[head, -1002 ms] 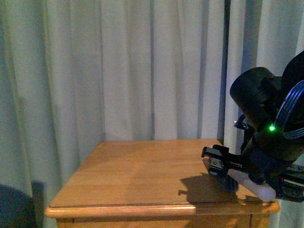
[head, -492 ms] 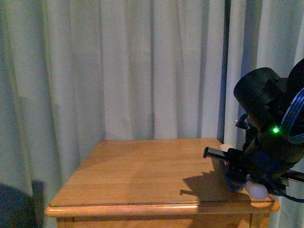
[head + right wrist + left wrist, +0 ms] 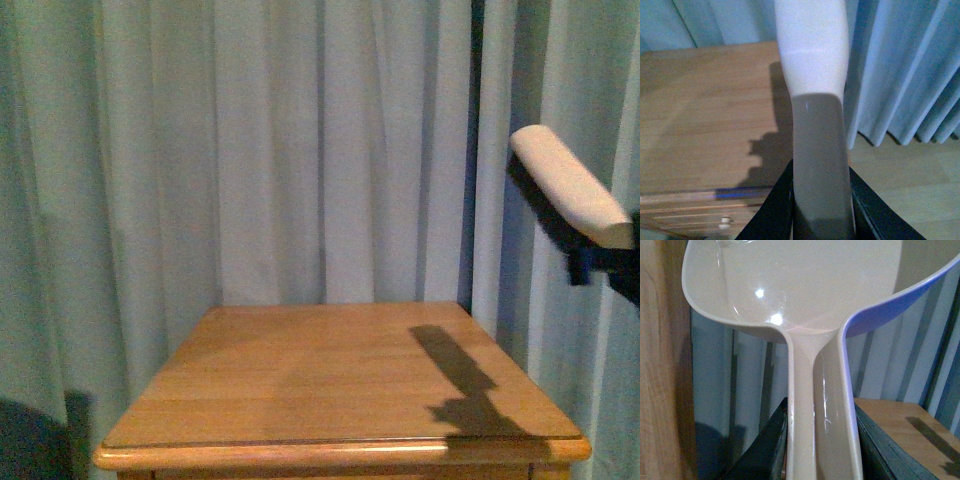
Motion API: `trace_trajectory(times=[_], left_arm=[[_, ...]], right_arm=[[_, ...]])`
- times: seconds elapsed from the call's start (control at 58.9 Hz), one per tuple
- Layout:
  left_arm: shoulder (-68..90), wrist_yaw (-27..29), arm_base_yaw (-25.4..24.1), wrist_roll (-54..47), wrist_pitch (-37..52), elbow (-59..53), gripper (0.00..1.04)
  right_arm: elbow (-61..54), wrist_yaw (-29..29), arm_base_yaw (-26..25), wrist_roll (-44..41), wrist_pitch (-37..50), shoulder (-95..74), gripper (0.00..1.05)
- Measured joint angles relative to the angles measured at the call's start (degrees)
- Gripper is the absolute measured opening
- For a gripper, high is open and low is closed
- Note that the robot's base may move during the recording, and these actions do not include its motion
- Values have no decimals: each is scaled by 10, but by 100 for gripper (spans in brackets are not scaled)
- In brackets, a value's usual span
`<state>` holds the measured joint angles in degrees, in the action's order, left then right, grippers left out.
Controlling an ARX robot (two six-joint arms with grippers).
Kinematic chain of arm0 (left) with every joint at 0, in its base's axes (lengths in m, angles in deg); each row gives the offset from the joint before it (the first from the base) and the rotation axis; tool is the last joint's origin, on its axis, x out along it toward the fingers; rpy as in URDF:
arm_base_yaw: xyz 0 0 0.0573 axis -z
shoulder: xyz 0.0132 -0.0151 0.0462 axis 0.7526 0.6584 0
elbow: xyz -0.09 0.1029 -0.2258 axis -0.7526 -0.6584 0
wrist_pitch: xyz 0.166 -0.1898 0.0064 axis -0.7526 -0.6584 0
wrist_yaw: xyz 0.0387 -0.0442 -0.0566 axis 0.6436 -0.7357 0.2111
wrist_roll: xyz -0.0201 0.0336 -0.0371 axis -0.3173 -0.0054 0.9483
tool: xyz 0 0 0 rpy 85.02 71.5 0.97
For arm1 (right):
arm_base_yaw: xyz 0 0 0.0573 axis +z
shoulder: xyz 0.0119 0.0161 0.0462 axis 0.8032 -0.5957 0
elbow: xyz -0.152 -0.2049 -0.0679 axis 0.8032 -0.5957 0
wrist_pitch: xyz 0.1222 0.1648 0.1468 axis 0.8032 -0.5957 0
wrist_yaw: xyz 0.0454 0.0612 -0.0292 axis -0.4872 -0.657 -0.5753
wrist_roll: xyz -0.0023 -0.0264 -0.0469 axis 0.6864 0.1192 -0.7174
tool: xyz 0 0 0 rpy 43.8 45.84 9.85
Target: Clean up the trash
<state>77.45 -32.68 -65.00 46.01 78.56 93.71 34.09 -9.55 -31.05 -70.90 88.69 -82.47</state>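
Observation:
My left gripper (image 3: 822,440) is shut on the handle of a cream dustpan (image 3: 805,290) with a blue outer side. The part of the pan that shows holds nothing. My right gripper (image 3: 822,200) is shut on the white handle of a brush (image 3: 812,55). In the front view that handle (image 3: 570,185) is raised at the upper right, off the table's right side, with only a dark bit of the gripper (image 3: 610,265) at the frame edge. The bristles are hidden. No wad of white tissue shows in any view.
A wooden table (image 3: 330,380) stands in front of pale curtains (image 3: 300,150); only the brush's shadow lies on its top. It also shows in the right wrist view (image 3: 705,115) and the left wrist view (image 3: 900,425). Wooden floor (image 3: 905,175) lies right of it.
My right arm has lifted from the table's front right corner and swung up and out to the right. The brush handle now stands high beside the table.

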Motion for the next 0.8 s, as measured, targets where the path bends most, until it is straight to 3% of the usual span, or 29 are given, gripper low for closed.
trace_trajectory(times=[0.204,0.408,0.798], left_arm=[[0,0,0,0,0,0,29],[0,0,0,0,0,0,29],[1,-7,0,0,0,0,29]], right_arm=[[-114,63,7,-27,-25,209,21],[-156,113,24,-37,-68,382,21],[-164,126,30,-36,-80,412,21]])
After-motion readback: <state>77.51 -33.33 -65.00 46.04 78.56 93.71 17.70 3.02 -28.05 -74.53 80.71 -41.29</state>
